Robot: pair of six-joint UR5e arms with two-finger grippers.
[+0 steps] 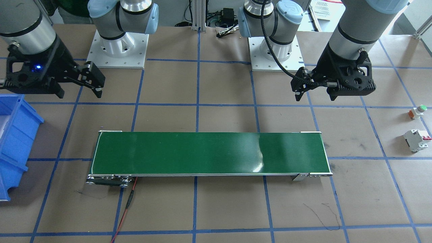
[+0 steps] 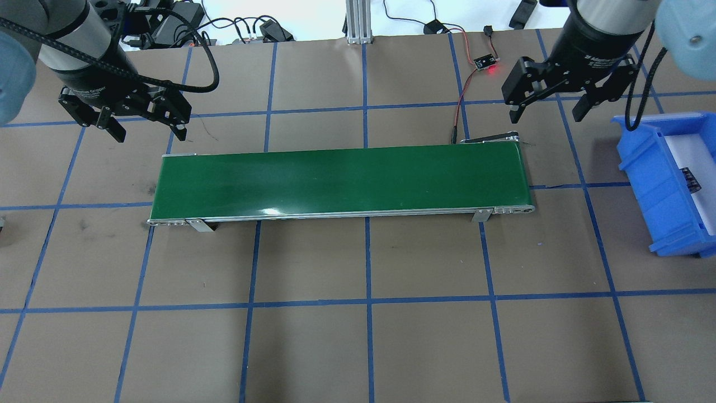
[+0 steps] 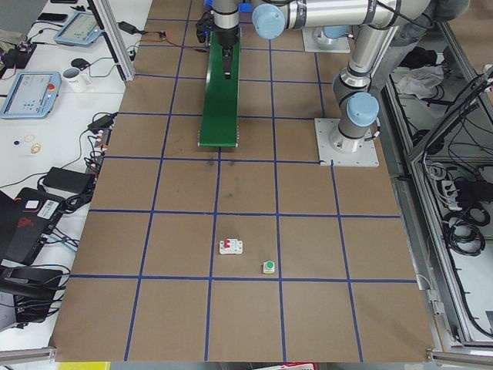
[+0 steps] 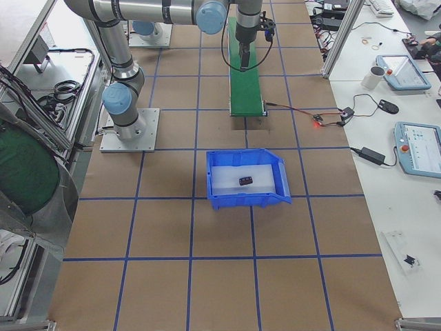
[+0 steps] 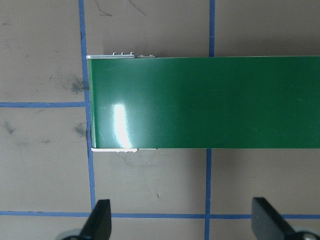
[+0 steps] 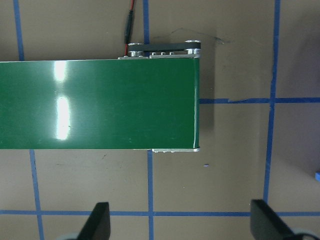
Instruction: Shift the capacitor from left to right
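**Item 1, capacitor** (image 4: 246, 181). I am finding it lying flat on the pale floor of the blue bin (image 4: 248, 199), just below the centre of the exterior right view. In the overhead view the same dark piece is showing past the bin wall at the right edge of the frame.

**Axis.** Its long axis is running roughly left to right across the exterior right frame, close to level. It is too small for me to tell which way the silvery end is pointing.

**Item 2, left jaws.** They are hanging in the upper left of the overhead view, above the bench (image 2: 358, 336) just beyond the left end of the conveyor belt (image 2: 341, 179). They are spread wide with nothing between them.

**Item 3, right jaws.** They are hanging in the upper right of the overhead view, off the belt's right end. They too are spread wide and empty.

**Item 4, bystanders.** The circuit breaker (image 1: 417, 140) and push button (image 1: 418, 111) are sitting on the bench at the right edge of the front-facing view, well apart from the belt.

**Step in hand.** I am judging the transfer as complete, since the belt is carrying nothing and the part is resting in the bin.

**Next move.** I am reckoning it calls for no grasp, only for holding both sets of jaws clear above the bench.
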